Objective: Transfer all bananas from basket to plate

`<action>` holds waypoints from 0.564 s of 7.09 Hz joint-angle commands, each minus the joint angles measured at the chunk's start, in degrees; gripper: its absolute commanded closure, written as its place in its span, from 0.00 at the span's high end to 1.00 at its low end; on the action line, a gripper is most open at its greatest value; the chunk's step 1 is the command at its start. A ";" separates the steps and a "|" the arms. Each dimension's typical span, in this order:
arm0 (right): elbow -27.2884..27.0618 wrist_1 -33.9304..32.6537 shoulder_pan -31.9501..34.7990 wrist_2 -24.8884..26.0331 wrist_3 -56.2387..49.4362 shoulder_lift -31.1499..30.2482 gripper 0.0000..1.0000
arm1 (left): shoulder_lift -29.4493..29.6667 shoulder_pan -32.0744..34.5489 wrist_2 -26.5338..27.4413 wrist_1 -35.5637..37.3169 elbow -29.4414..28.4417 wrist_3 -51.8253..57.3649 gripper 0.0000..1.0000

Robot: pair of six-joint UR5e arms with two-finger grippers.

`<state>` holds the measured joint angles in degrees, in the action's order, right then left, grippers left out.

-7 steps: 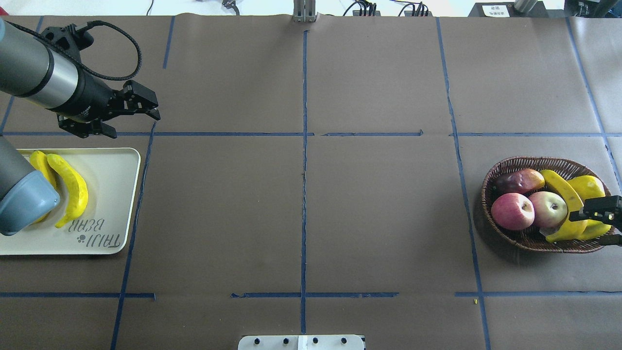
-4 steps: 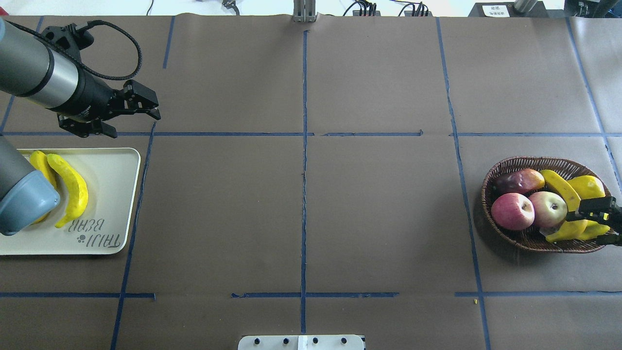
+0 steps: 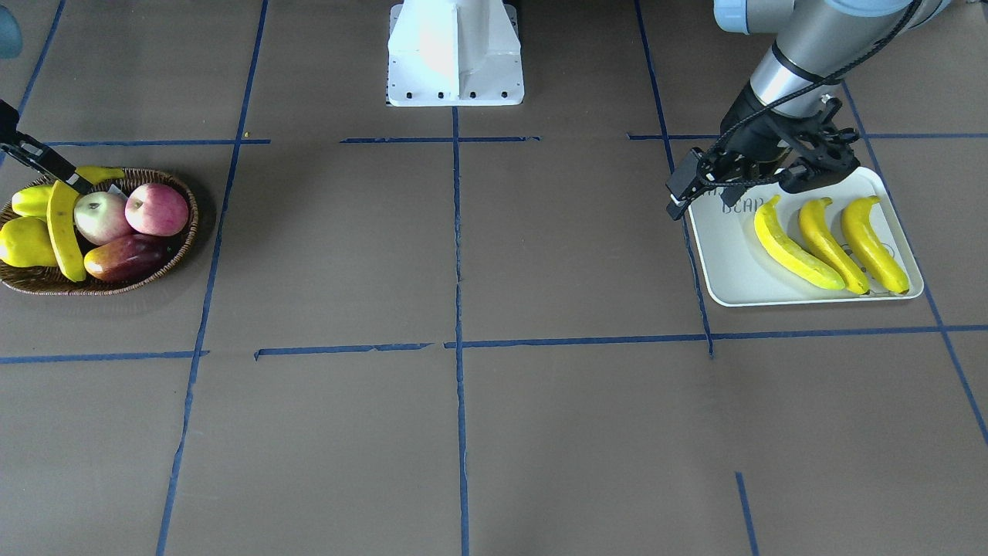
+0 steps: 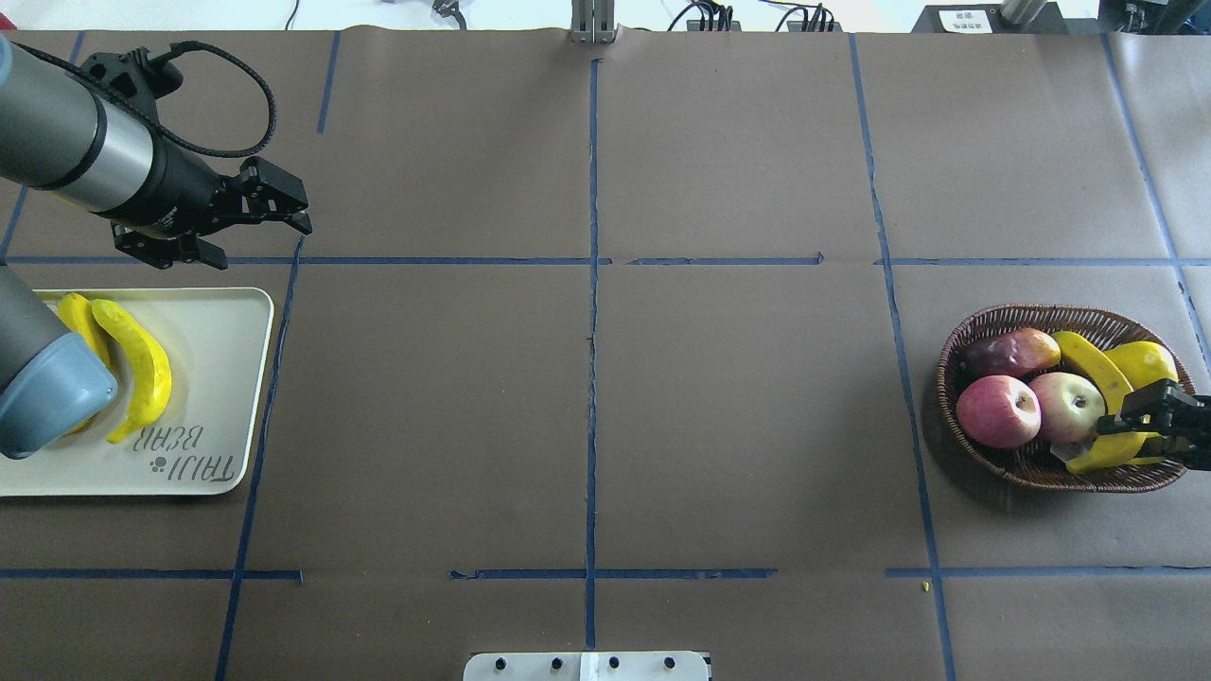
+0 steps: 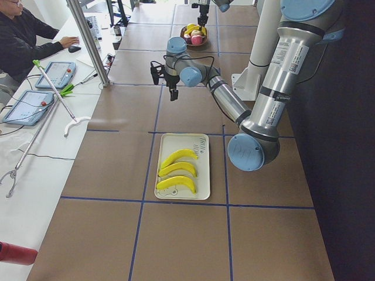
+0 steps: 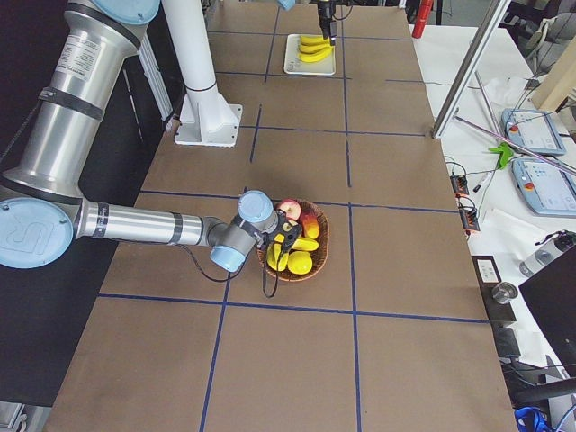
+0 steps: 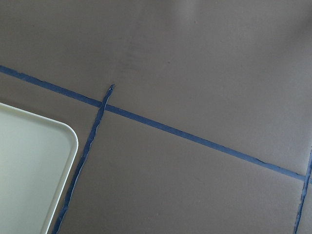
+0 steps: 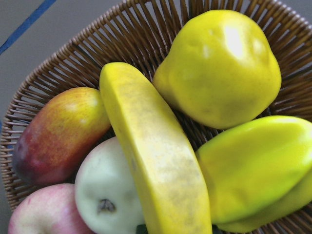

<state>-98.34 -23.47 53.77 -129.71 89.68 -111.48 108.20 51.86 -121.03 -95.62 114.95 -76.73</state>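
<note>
Brown-papered table (image 4: 738,426), blue tape grid (image 4: 592,378), wicker basket (image 4: 1031,310) at one end, pale plate (image 4: 222,378) at the other

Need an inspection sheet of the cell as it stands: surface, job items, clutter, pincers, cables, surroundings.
Surface: brown paper-covered table with a blue tape grid.
Job's things: three long curved yellow bananas on the pale rectangular "TAIJI BEAR" tray; fourth banana in the brown woven wicker basket, lying over other fruit.
Clutter: pink-red apple, paler apple, dark red oval fruit, yellow pear-shaped fruit, yellow-green oblong fruit, all in the basket.
Grippers: left pincer open, empty, above the table beside the tray; right pincer down at the fourth banana's middle, open or shut unclear.
Cables: black cable looped at the left wrist; leads at the table's far edge.
Surroundings: seated person at a side desk with tablets; white robot pedestal.
</note>
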 commanded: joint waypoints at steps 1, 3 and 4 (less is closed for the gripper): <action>-0.01 3.86 0.63 -0.19 -0.38 -0.50 0.02 | 0.00 0.00 0.01 0.00 -0.16 0.00 1.00; -2.10 5.72 8.50 -0.80 -6.05 -1.11 0.01 | 0.08 -0.18 -0.08 0.00 -0.16 0.00 1.00; -3.51 5.63 13.59 -2.72 -12.36 -0.07 0.01 | 0.17 -0.53 -0.26 0.00 0.01 0.00 1.00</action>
<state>-100.28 -18.11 62.03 -130.91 83.43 -112.21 108.30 51.59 -121.13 -95.63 114.84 -76.73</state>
